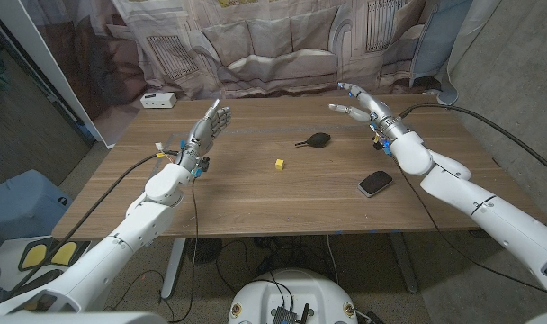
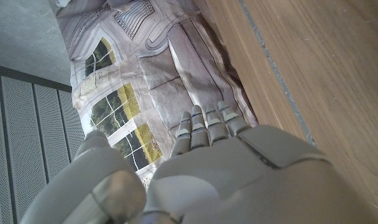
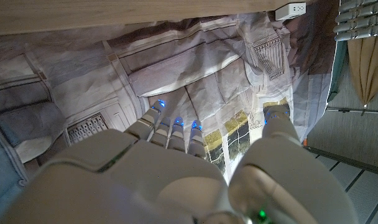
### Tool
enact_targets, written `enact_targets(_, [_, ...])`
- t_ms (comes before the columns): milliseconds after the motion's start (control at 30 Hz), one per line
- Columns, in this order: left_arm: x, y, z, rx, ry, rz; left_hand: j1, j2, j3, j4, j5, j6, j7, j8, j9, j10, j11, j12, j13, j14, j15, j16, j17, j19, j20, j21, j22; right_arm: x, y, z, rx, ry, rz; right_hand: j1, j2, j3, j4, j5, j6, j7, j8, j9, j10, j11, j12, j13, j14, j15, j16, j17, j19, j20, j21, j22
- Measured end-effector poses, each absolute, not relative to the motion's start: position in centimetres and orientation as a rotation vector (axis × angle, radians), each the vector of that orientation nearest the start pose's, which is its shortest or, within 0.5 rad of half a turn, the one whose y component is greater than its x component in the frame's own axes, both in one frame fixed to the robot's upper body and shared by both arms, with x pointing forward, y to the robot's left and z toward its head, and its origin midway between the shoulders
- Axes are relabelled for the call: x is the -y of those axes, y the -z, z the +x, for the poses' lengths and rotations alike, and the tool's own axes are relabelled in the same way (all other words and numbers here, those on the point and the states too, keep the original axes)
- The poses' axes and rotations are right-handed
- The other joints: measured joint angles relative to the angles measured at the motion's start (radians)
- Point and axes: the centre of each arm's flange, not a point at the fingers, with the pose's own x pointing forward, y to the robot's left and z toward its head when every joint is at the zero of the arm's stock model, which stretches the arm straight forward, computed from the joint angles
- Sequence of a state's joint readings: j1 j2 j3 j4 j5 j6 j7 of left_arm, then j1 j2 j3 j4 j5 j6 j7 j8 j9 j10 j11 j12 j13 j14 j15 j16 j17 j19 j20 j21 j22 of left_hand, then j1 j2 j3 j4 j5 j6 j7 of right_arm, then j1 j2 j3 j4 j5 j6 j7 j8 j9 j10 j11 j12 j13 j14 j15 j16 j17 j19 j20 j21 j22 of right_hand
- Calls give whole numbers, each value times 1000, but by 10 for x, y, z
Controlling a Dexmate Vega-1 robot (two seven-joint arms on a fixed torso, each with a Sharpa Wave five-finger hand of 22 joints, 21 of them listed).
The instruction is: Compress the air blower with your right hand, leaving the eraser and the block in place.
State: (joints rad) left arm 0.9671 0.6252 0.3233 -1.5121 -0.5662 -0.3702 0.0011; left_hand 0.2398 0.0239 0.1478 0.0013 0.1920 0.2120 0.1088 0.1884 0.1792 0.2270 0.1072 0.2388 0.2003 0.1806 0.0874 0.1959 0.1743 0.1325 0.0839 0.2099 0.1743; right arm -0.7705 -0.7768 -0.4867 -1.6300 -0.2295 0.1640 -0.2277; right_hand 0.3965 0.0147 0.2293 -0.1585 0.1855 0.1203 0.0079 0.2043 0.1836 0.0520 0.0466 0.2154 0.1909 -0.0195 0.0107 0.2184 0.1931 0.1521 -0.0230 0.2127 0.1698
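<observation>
I see the black air blower [image 1: 316, 139] lying mid-worktop toward the far edge, the small yellow block [image 1: 280, 163] just nearside of it, the dark eraser [image 1: 375, 184] nearer the right edge. My right hand [image 1: 363, 103] and left hand [image 1: 207, 128] are both raised, fingers spread, holding nothing.

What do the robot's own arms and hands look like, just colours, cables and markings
Both arms are glossy white rounded shells. The left robot hand and right robot hand are grey and segmented. A black cable trails to each wrist, where small blue and yellow parts show. Blue lights dot the right fingers.
</observation>
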Motion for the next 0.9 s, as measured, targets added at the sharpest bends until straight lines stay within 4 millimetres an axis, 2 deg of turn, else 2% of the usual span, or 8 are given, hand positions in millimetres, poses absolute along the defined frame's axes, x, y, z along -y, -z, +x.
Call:
enact_targets(167, [-297, 9, 597, 740, 228, 97, 5, 5, 0, 0, 0, 0, 0, 0, 0, 0, 0, 0, 0, 0, 0, 0, 0, 0, 0, 0, 0, 251, -70, 592, 899, 9, -1049, 5, 5, 4, 4, 0, 36, 0, 7, 5, 5, 5, -6, 0, 0, 0, 0, 0, 6, -5, -1, 0])
enact_targets(567, [-297, 9, 597, 743, 224, 97, 5, 5, 0, 0, 0, -3, 4, 0, 0, 2, 2, 0, 0, 0, 0, 0, 0, 0, 0, 0, 0, 246, -78, 596, 878, 3, -1133, 11, 0, 4, 4, 0, 6, -8, -1, 5, 5, 5, -6, 0, 0, 0, -5, 0, 5, -5, -9, 0])
enact_targets(800, [-297, 10, 596, 744, 220, 102, 5, 5, 0, 0, 0, -3, 4, 0, 0, 2, 2, 0, 0, 0, 0, 0, 0, 0, 0, 0, 0, 240, -83, 600, 865, -9, -1190, 20, 9, 8, 8, 0, 6, -8, -1, 5, 11, 11, -6, 0, 11, 0, -5, 0, 15, -4, -9, 0])
enact_targets(900, [-298, 10, 595, 744, 216, 103, 5, 5, 4, -4, 0, -3, 4, 0, 0, 2, 2, 0, 0, 0, 0, 0, 0, 0, 0, 0, 0, 238, -85, 602, 858, -11, -1211, 21, 10, 13, 4, 0, 6, -8, -1, 5, 11, 11, -6, 0, 11, 0, -5, 0, 18, -8, -9, 0])
